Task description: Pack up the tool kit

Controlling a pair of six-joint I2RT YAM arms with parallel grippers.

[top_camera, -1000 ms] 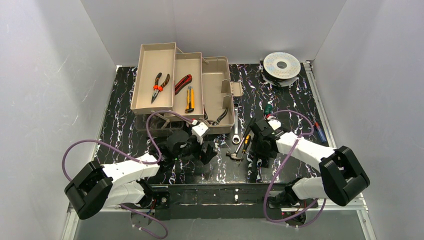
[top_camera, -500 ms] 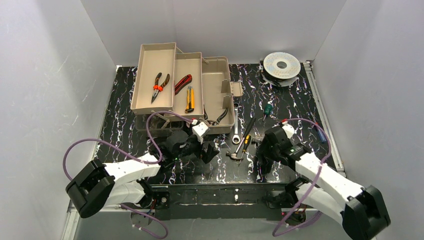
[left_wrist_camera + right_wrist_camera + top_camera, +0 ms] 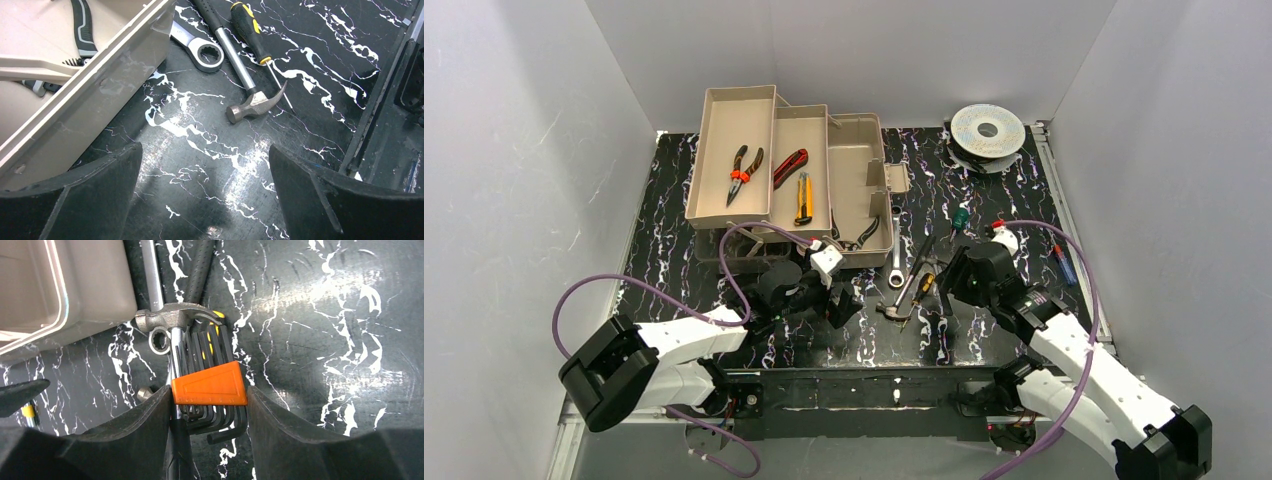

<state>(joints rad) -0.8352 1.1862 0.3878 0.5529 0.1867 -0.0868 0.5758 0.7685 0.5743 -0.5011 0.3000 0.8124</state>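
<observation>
Left gripper: jaws spread wide, nothing in them. Toolbox wall sits just off its left finger. Hammer lies ahead of it, with the wrench and screwdriver beyond. Risk: if I swing this arm left, the finger clips the box wall and shoves the box.

Right gripper: fingers pressed on both sides of the orange holder of the hex keys. The set is off the table. Risks:
- The key ends lie against the hammer just ahead of the fingers. A further lift may drag or flip the hammer.
- The holder looks wedge-shaped, so I judge the grip could slip or let the set pivot.

The toolbox corner lies ahead and left of this gripper, near it but apart.
</observation>
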